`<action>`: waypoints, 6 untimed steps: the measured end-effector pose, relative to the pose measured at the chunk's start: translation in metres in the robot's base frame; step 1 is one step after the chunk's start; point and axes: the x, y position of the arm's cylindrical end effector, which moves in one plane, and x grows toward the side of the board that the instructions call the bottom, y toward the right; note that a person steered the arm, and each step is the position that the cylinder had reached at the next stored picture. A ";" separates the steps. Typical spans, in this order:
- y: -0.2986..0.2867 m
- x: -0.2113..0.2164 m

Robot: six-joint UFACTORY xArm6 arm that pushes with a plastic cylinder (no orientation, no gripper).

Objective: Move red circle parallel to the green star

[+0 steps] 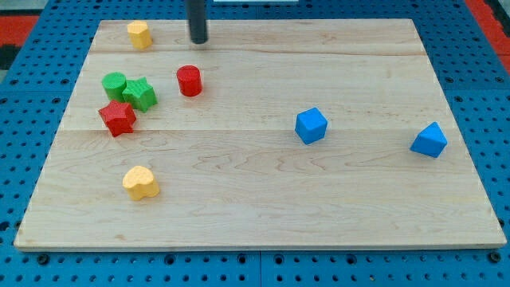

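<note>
No readable text anywhere in my view. I find no labels, brands, numbers or signs on the wooden board [263,183], on any of the coloured blocks, or on the blue pegboard [486,96] around the board. The dark rod carries no marking that I can make out either.

Rod [197,20] cut off at view's top
</note>
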 end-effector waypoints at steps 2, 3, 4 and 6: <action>-0.021 0.078; 0.010 0.118; 0.070 0.154; 0.038 0.133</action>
